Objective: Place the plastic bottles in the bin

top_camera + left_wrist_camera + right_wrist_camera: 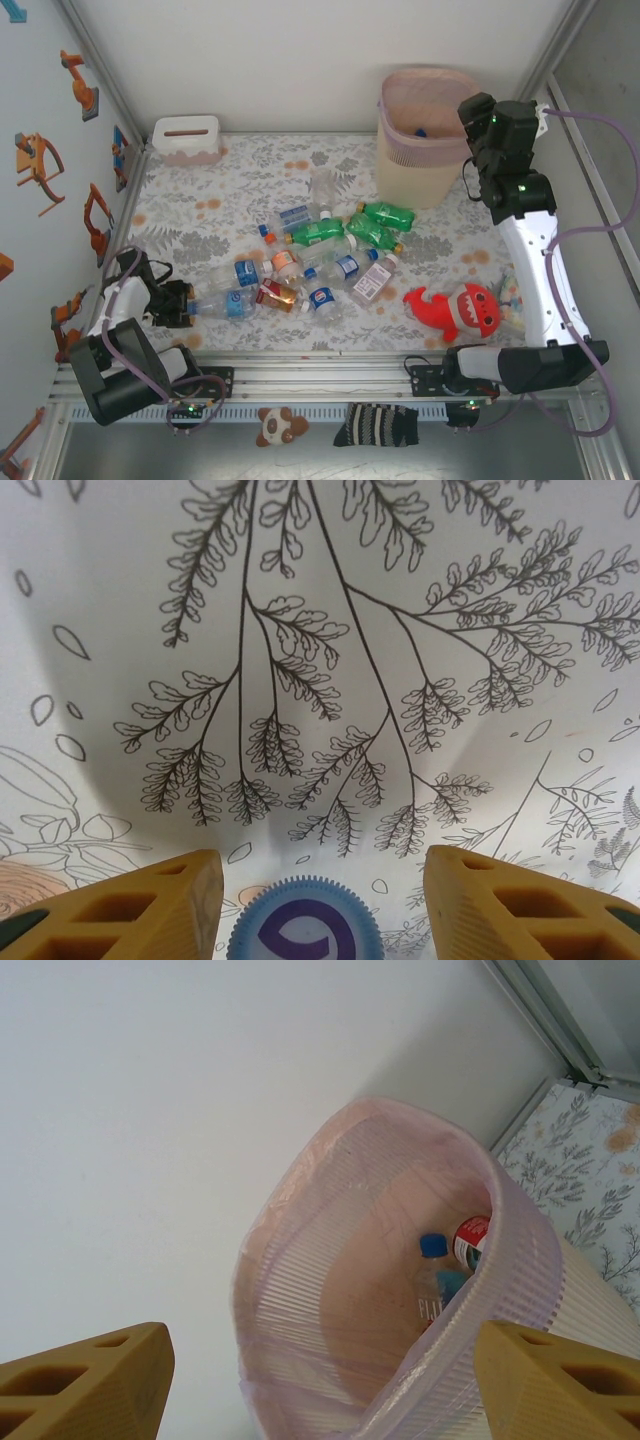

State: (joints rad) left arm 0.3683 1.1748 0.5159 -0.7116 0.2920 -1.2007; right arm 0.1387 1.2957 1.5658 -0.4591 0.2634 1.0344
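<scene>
Several plastic bottles (pixel 330 262) lie scattered mid-table, clear ones with blue, red or orange labels and green ones (pixel 385 215) towards the back. My left gripper (pixel 178 303) sits low at the left against the cap end of a clear blue-labelled bottle (pixel 225 303). Its blue cap (pixel 300 927) shows between the yellow fingers (pixel 150 905), with a gap on each side, so the left gripper (pixel 320 880) is open. The beige, pink-lined bin (pixel 400 90) stands back right. My right gripper (pixel 320 1360) hangs open and empty over the bin (pixel 300 1290), where a blue-capped bottle (pixel 432 1278) and a red-labelled bottle (pixel 470 1240) lie.
A red plush shark (pixel 460 308) lies in front of the right arm. A low white box (pixel 187 138) stands at the back left corner. White walls close in the floral table (pixel 250 170). A sock (pixel 375 425) and a small plush (pixel 280 425) lie past the near rail.
</scene>
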